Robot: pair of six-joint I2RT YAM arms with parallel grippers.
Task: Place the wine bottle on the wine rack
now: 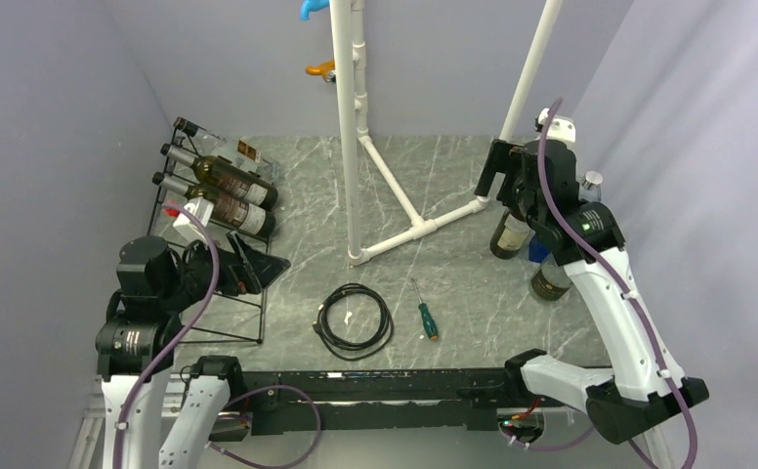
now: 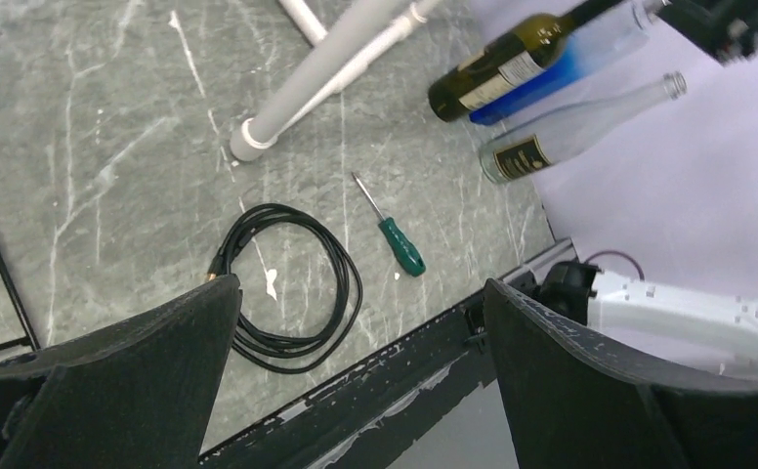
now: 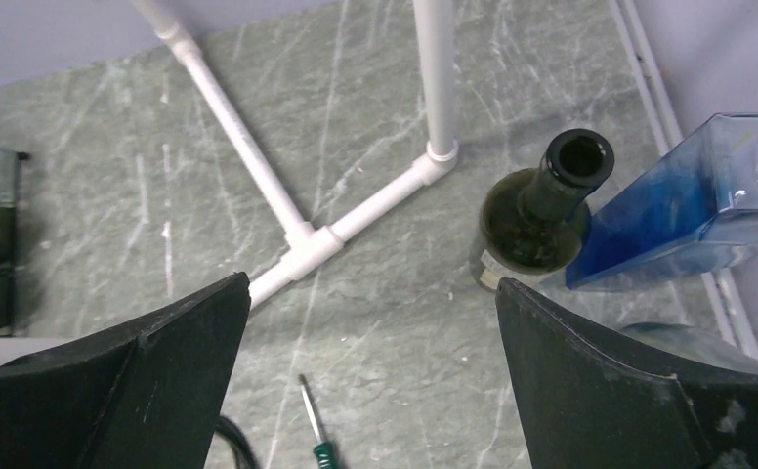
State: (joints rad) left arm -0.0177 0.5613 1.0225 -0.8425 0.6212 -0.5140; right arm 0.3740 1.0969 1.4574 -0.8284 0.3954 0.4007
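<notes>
From above, the dark green glass wine bottle [image 1: 510, 234] stands on the grey marbled desk [image 1: 453, 195] just right of the white pipe frame [image 1: 348, 127]. The right hand [image 1: 499, 168] is spread wide near it (not touching). The black wire wine rack [image 1: 260, 318], holding other bottles [image 1: 233, 181], sits well left of the frame.

Left wrist view: the left hand [image 2: 360, 371] is spread and empty.

Right wrist view: the wine bottle's open mouth shows right of the frame, touching a blue glass bottle [image 3: 688, 205].

place: robot lab cell | evidence: plain walls [image 1: 53, 117] around marbled table [image 1: 297, 186]; white pipe frame [image 1: 349, 147]; two bolted arms [image 1: 614, 303]
</notes>
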